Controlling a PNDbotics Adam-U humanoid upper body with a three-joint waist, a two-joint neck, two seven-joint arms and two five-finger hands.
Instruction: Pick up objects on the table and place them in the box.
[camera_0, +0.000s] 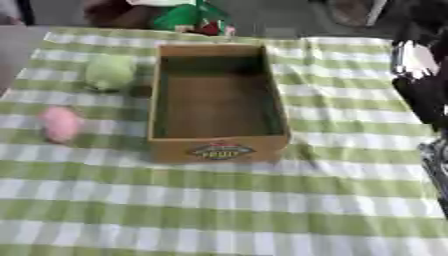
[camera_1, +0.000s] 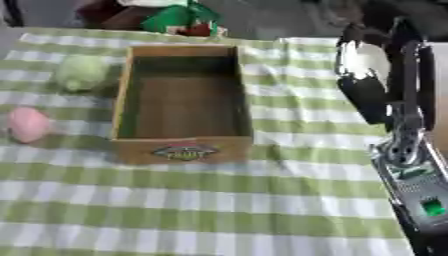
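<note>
An open wooden box (camera_0: 217, 95) with a label on its near wall stands in the middle of the table, with nothing inside it. Just left of its far end lies a pale green round object (camera_0: 109, 72). A pink rounded object (camera_0: 61, 123) sits nearer, further to the left. My right hand (camera_1: 366, 82) hangs blurred above the cloth to the right of the box and apart from it. It is black with a white patch at its top, and whether that patch is a held thing is unclear. My left hand does not show.
A green-and-white checked cloth (camera_0: 227, 205) covers the table. My right forearm (camera_1: 411, 175) rises along the right edge. Green and red things (camera_1: 179, 19) lie beyond the table's far edge.
</note>
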